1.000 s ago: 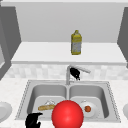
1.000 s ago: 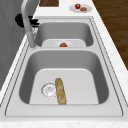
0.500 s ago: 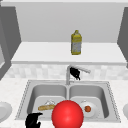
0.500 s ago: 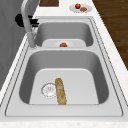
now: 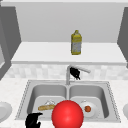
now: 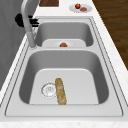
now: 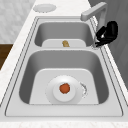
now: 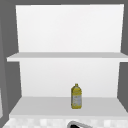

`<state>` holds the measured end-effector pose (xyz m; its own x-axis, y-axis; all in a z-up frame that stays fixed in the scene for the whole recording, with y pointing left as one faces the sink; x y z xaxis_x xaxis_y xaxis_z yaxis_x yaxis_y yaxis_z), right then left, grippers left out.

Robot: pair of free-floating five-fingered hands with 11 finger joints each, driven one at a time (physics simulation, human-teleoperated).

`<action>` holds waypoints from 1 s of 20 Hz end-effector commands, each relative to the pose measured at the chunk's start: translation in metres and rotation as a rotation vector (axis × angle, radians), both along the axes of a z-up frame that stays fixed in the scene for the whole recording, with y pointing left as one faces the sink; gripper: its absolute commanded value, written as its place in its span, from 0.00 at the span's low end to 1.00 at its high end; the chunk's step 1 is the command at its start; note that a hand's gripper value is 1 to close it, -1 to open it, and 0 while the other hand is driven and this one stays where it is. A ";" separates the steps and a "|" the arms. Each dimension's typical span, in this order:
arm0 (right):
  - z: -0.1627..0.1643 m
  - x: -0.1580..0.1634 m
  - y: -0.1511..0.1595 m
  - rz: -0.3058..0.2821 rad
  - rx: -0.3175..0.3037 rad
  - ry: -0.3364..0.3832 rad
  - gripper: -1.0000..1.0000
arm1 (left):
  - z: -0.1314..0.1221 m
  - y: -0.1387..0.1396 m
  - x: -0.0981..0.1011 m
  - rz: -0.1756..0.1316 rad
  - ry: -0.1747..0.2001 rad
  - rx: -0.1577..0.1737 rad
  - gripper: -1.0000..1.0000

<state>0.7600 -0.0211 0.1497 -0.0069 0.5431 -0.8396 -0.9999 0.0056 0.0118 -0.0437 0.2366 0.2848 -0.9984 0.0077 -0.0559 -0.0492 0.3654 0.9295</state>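
Observation:
My right hand hangs at the grey faucet, just under its spout, with its fingers curled against the neck. It is the dark hand behind the faucet's neck in the left side view, and it sits beside the column in the right side view. My left hand floats low at the sink's front left corner, next to a big red ball. A bread stick lies in the left basin by the drain. A white plate with a small red-orange fruit lies in the right basin.
A yellow bottle stands on the lower shelf above the sink. A plate with a red fruit sits on the counter to the sink's right, and another plate on the counter to its left. A wooden floor lies beyond the counter's front edge.

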 end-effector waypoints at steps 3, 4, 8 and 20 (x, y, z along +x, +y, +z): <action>0.001 0.005 0.031 0.011 -0.029 0.001 1.00 | 0.000 0.000 0.000 0.000 0.000 0.000 0.50; 0.002 0.005 0.033 0.020 -0.068 -0.021 1.00 | 0.000 0.000 0.000 0.000 0.000 0.000 0.50; 0.005 -0.001 0.042 0.101 -0.291 -0.132 1.00 | 0.000 0.000 0.000 0.000 0.000 0.000 0.50; 0.012 -0.010 -0.012 0.265 -0.529 -0.344 0.00 | 0.000 0.000 0.000 0.000 0.000 0.000 0.50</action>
<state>0.7525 -0.0144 0.1608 0.2196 0.0235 -0.9753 -0.9179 -0.3336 -0.2147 -0.0437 0.2366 0.2848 -0.9984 0.0077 -0.0559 -0.0492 0.3654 0.9295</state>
